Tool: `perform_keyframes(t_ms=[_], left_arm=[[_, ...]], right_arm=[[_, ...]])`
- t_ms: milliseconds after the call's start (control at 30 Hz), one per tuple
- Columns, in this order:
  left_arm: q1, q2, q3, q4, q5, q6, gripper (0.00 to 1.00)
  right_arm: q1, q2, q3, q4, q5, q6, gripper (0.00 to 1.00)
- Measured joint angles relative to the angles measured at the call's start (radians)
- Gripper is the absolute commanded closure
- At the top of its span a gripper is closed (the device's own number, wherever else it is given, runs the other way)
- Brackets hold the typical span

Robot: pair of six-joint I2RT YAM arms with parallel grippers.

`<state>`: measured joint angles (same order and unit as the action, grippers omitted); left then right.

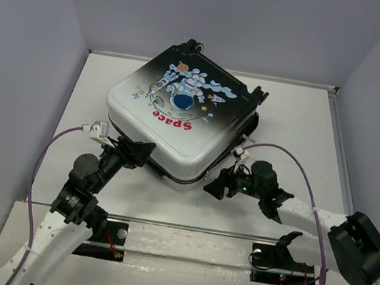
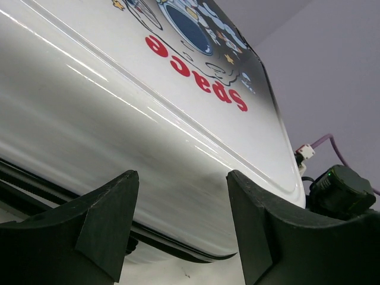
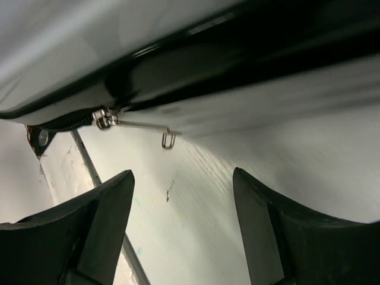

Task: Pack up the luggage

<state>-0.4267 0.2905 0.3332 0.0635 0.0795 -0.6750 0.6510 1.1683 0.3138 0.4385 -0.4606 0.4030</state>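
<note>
Luggage [image 1: 178,123] zipper pull [image 3: 139,124], seemingly free, shows right-wrist and top.

Lab booth: plain walls [image 1: 16,50], white table [image 1: 302,117]

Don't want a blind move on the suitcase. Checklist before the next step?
1. Luggage lid down, print up: ok.
2. Zipper pull in view ahead of the right jaws: ok.
3. Seam zipped: not ok, a dark gap runs past the pull.
4. Left jaws open, empty, at the near silver edge: ok.
5. Right jaws open, empty: ok.
6. Contents inside: cannot tell.
</note>
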Motion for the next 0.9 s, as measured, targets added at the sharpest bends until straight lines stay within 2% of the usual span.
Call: perform_keyframes(t_ms=[100, 200, 400, 500, 600, 633, 733, 767, 867, 900], left_arm=[[0.000, -0.001, -0.002, 0.012, 0.024, 0.002, 0.31], [-0.001, -0.001, -0.014, 0.014, 0.041, 0.002, 0.39], [-0.044, -0.014, -0.018, -0.009, 0.044, 0.002, 0.67], [-0.093, -0.018, -0.018, -0.027, 0.027, 0.000, 0.68], [-0.147, 0.001, -0.018, -0.034, 0.011, 0.000, 0.68], [-0.165, 0.018, -0.018, -0.034, 0.005, 0.000, 0.67], [-0.198, 0.074, -0.017, -0.043, 0.005, 0.001, 0.66], [-0.208, 0.092, -0.017, -0.050, 0.006, 0.003, 0.65], [-0.222, 0.132, -0.017, -0.045, 0.007, 0.002, 0.64], [-0.227, 0.139, -0.016, -0.036, 0.008, 0.002, 0.64]], right_arm=[[0.026, 0.103, 0.007, 0.130, -0.002, -0.018, 0.26], [0.031, 0.153, 0.007, 0.214, -0.003, -0.027, 0.26], [0.032, 0.173, 0.011, 0.319, -0.003, -0.052, 0.31], [0.036, 0.154, 0.011, 0.312, 0.003, -0.064, 0.37], [0.039, 0.126, 0.011, 0.313, 0.003, -0.075, 0.50], [0.041, 0.126, 0.011, 0.311, 0.004, -0.076, 0.58], [0.041, 0.152, 0.011, 0.335, 0.005, -0.077, 0.71], [0.040, 0.161, 0.011, 0.347, 0.005, -0.073, 0.80], [0.043, 0.170, 0.008, 0.360, 0.005, -0.058, 0.93], [0.055, 0.170, 0.002, 0.372, 0.010, -0.050, 0.93]])
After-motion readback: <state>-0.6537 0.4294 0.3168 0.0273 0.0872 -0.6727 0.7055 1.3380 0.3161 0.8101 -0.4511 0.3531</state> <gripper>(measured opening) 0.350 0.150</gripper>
